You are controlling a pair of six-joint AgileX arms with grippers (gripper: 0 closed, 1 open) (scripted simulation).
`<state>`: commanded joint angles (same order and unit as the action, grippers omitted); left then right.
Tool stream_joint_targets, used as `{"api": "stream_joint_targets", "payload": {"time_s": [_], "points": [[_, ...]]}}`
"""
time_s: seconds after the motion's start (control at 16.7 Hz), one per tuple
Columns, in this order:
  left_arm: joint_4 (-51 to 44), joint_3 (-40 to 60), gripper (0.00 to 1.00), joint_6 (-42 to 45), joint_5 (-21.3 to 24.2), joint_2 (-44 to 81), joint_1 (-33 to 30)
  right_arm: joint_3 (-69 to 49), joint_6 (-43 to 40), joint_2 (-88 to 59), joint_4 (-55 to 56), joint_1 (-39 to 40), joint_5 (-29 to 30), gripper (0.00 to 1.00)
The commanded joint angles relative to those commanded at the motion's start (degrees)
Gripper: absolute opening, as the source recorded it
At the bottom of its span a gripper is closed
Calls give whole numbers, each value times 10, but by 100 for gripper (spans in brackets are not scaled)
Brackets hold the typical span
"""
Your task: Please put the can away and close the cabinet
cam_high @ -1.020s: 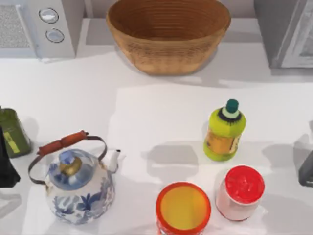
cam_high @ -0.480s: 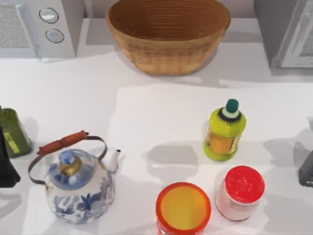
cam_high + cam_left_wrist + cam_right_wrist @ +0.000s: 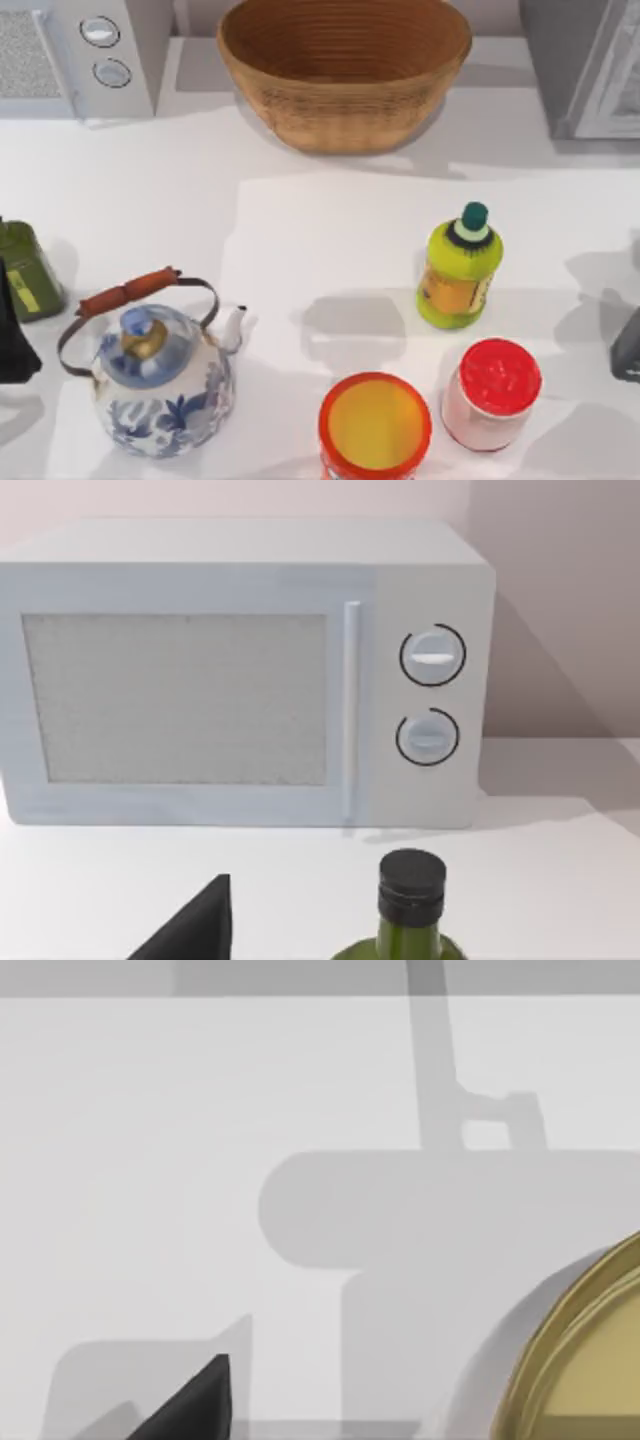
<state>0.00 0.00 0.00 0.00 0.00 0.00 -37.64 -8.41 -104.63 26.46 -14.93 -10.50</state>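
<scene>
The can (image 3: 375, 425), orange-rimmed with a yellow top, stands upright at the front middle of the table. The grey cabinet (image 3: 585, 65) sits at the back right corner, its door angled a little outward. My right gripper (image 3: 628, 345) shows as a dark shape at the table's right edge, well right of the can and apart from it. One dark fingertip (image 3: 198, 1400) of it appears in the right wrist view before a grey surface. My left gripper (image 3: 12, 335) is parked at the left edge beside a green bottle (image 3: 28, 270).
A red-lidded jar (image 3: 492, 392) stands just right of the can, a yellow-green bottle (image 3: 458, 268) behind it. A blue-and-white kettle (image 3: 160, 375) sits front left. At the back are a wicker basket (image 3: 345, 70) and a microwave (image 3: 250, 670). A gold rim (image 3: 585, 1360) edges the right wrist view.
The right arm's dark shape at the right edge has slipped slightly toward the front, and its shadows on the table have shifted. The left arm and all objects stay put.
</scene>
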Motion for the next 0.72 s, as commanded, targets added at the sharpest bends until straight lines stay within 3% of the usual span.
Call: {"api": "stream_joint_targets", "payload": {"time_s": [0.24, 0.72], "points": [[0, 0, 100, 0, 0, 0, 0, 0, 0, -1, 1, 0, 0, 100], [0, 0, 100, 0, 0, 0, 0, 0, 0, -1, 1, 0, 0, 40]]}}
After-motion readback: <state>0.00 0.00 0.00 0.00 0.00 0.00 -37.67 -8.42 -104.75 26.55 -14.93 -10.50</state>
